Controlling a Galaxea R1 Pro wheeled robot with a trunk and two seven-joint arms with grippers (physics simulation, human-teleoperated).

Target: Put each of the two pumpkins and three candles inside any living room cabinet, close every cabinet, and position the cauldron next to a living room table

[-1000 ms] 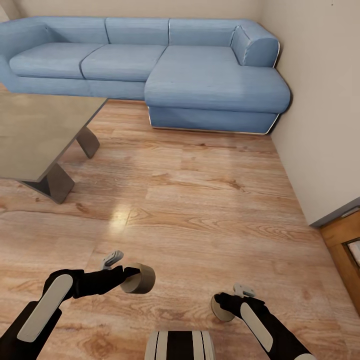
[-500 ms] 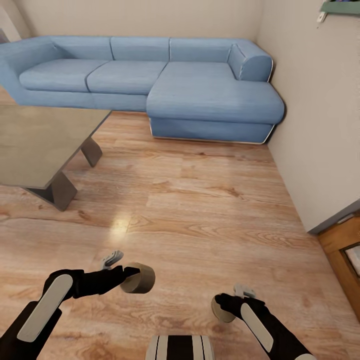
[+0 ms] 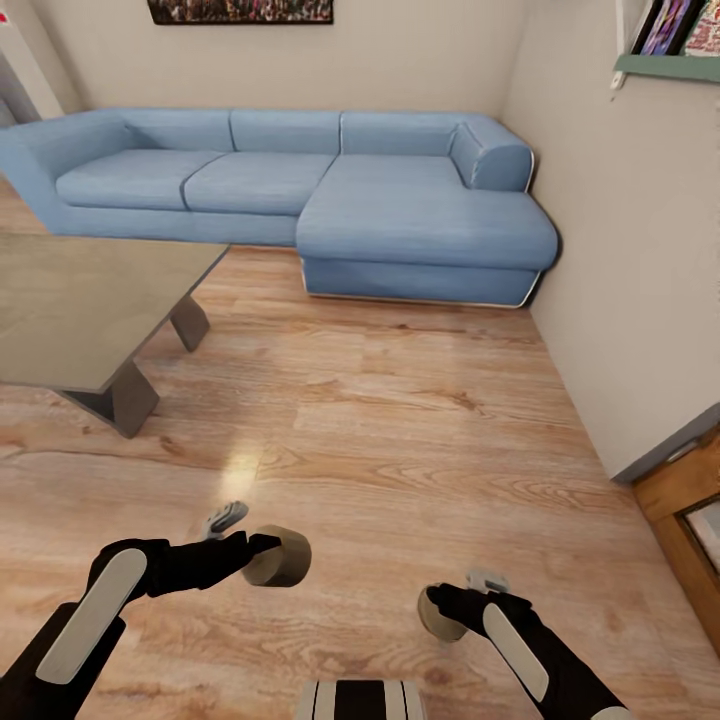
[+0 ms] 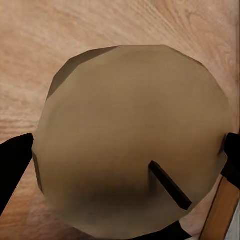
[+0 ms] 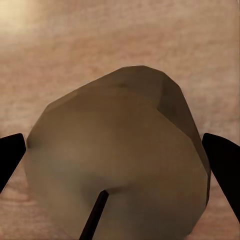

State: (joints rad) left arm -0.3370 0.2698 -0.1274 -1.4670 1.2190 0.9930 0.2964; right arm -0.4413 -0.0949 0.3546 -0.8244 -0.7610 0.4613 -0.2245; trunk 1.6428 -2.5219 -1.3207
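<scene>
My left gripper (image 3: 268, 553) is shut on a tan squat candle (image 3: 280, 557), held low over the wooden floor. The left wrist view shows that candle (image 4: 130, 140) close up with its dark wick, black fingers (image 4: 15, 160) at both sides. My right gripper (image 3: 440, 610) is shut on a second tan candle (image 3: 434, 615); its top and wick show in the right wrist view (image 5: 120, 160). The grey coffee table (image 3: 60, 300) stands at the left. A brown wooden cabinet (image 3: 685, 500) edge shows at the far right. Pumpkins and cauldron are out of view.
A blue corner sofa (image 3: 300, 190) lines the far wall. A beige wall (image 3: 630, 280) runs along the right, with a shelf of books (image 3: 670, 45) high up. Open wooden floor (image 3: 400, 400) lies between the table, the sofa and me.
The whole head view has tilted upward: sofa and table sit lower in the picture, and a wall picture and shelf have come into sight. Both arms keep their candles in the same pose.
</scene>
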